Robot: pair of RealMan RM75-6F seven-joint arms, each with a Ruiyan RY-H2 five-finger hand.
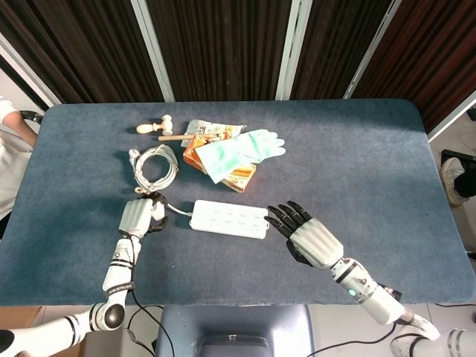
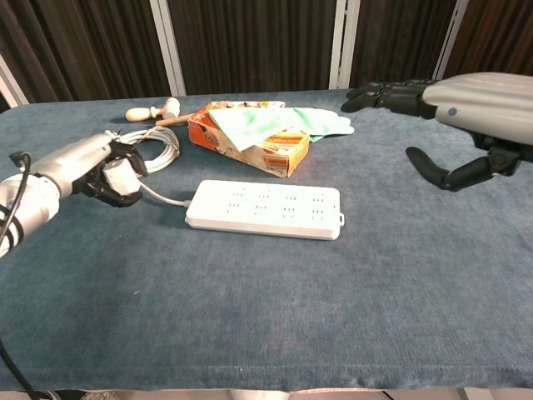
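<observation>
we see even, bright overhead light on the blue table (image 1: pixel 357 171), soft faint shadows, sharp focus in both views, slight edge bending, and curtains behind staying dark.

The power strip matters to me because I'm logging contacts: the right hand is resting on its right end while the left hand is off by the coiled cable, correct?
Not quite. The right hand hovers clear of the power strip, fingers spread and holding nothing, as the chest view shows. The left hand is indeed off by the coiled cable.
</observation>
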